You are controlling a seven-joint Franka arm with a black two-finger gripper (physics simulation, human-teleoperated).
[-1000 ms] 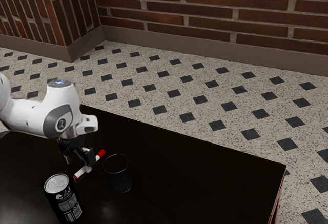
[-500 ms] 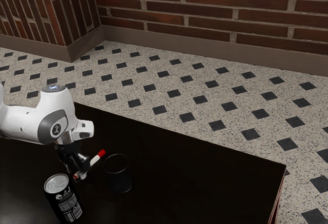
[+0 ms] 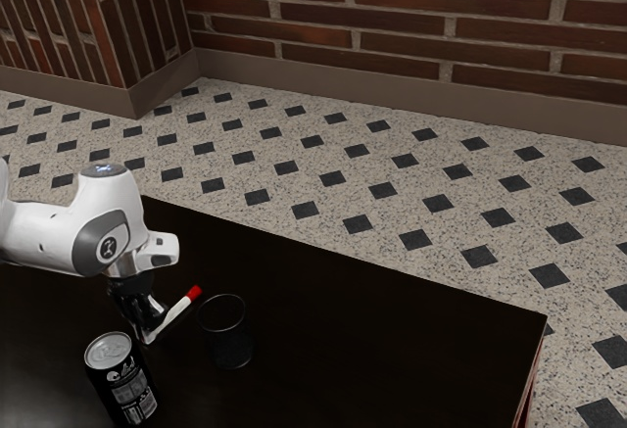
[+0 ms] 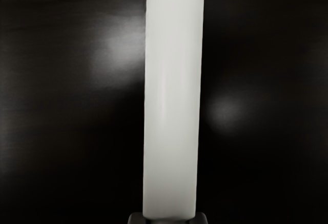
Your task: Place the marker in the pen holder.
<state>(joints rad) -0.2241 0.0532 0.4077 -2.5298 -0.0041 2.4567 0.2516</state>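
My gripper (image 3: 147,330) is down at the table, its fingers closed around the white marker (image 3: 177,311) near the end away from the red cap (image 3: 195,292). Whether the marker touches the tabletop, I cannot tell. In the wrist view the marker (image 4: 172,101) runs as a broad white band from between the two fingertips of the gripper (image 4: 169,218). The pen holder, a dark see-through cup (image 3: 227,340), stands upright a short way from the marker, toward the exterior view's right.
A black drink can (image 3: 122,379) with a silver top stands close to my gripper, nearer the exterior view's lower edge. The dark table (image 3: 372,350) ends in a corner at the exterior view's right, with tiled floor (image 3: 392,183) beyond.
My hand first moved toward the exterior view's left, to the marker's end away from the cap. The fingers, apart before, have closed on the marker. Cup and can have not moved.
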